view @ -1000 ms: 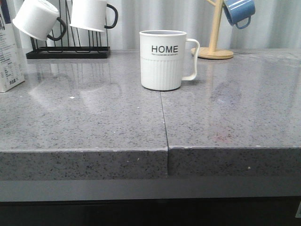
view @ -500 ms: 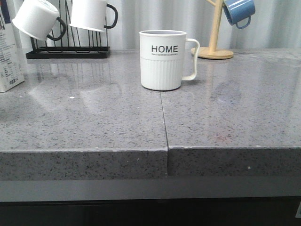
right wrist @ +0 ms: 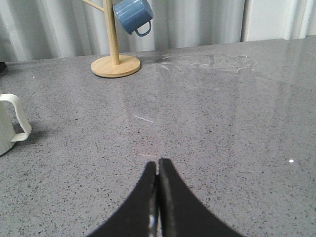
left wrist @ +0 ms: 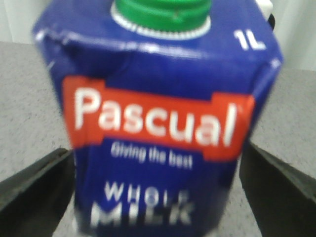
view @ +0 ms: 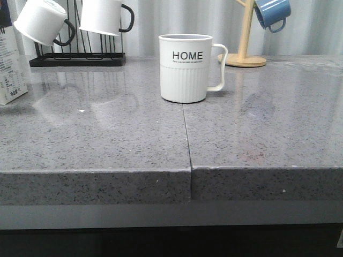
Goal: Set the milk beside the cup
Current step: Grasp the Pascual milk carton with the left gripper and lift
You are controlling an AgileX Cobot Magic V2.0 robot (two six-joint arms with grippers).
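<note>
grey counter (view: 107, 139) | milk (left wrist: 158, 133) between spread left gripper (left wrist: 158, 197) fingers | right gripper (right wrist: 158, 197) pressed together

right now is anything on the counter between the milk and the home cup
No. In the front view the grey counter between the milk and the cup is bare.

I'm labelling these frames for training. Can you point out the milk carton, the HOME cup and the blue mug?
milk carton (left wrist: 158, 123): left wrist view, on its red Pascual label.
HOME cup (view: 186, 69): front view, on its white body under the lettering.
blue mug (right wrist: 132, 15): right wrist view, on its side wall.
</note>
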